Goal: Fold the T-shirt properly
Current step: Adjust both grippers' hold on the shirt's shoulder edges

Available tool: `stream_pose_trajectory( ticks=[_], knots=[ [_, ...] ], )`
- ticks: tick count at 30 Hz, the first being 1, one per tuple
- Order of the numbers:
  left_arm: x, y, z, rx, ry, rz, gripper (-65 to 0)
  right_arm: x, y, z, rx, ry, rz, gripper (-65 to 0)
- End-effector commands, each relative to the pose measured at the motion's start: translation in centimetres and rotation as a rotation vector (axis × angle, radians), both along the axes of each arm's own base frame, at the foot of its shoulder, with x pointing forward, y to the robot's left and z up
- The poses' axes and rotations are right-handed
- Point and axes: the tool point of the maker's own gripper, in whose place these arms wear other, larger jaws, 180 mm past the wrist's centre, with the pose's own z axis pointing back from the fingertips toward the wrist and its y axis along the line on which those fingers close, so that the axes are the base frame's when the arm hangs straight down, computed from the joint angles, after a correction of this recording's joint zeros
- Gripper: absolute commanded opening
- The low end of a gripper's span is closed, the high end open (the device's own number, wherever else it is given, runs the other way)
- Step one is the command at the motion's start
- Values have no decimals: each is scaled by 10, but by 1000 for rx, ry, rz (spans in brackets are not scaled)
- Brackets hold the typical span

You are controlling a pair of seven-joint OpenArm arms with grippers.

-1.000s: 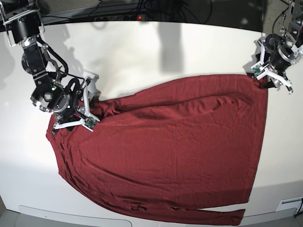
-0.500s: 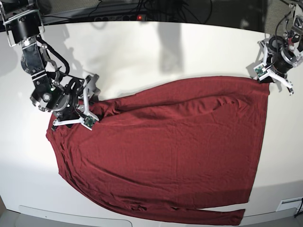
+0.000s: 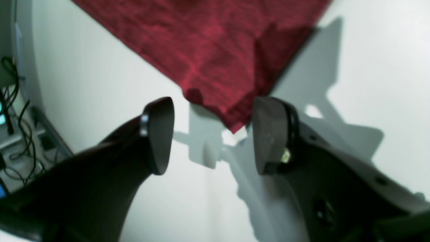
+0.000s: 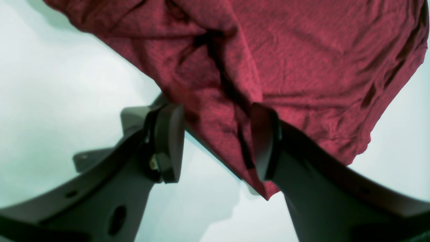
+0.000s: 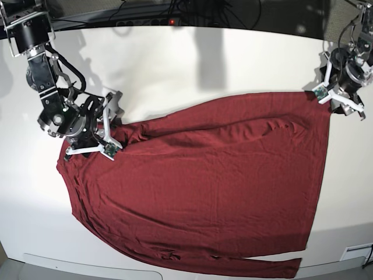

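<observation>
Since a second ago my left tool has let go of the shirt's far right corner and backed off, jaws spread. My right tool seems open astride the far left edge. Shirt lies flat on the worktop; no fold made yet.

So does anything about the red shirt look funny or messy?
Yes. The T-shirt lies skewed, not square, on the table. One long sleeve runs along the front edge, and ridged folds cross its upper part.
</observation>
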Motion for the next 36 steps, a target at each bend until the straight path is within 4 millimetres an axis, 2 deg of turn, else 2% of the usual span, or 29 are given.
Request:
stream_pose_trajectory(
  ticks=[1,6,10,14,18,22,25,28,31,36],
  knots=[
    [-13,-4,-2,1,44,-31,-274,12,-3,15,-1,-47,0,-338],
    [-27,-24,10,-48,30,-116,-275,12,0,14,8,-48,0,-338],
    [-20,-37,13,-116,-15,-125,-281,12,9,13,32,-46,1,-338],
    [-3,-25,9,-111,-42,-83,-281,12,17,11,53,-45,3,-338],
    [7,1,-8,-90,-13,-19,-281,10,18,9,46,-34,-2,-338],
    [-1,30,-27,-15,42,14,-281,10,18,9,45,-33,-3,-338],
    [-11,40,-36,8,75,20,-282,10,18,9,45,-33,-3,-338],
    [-21,38,-42,-2,131,10,-336,10,18,9,45,-33,-3,-338],
    [-22,34,-43,-16,137,-4,-409,10,18,9,46,-33,-3,-338],
    [-27,16,-48,-45,147,-76,-401,10,18,9,44,-32,-4,-338]
  ],
)
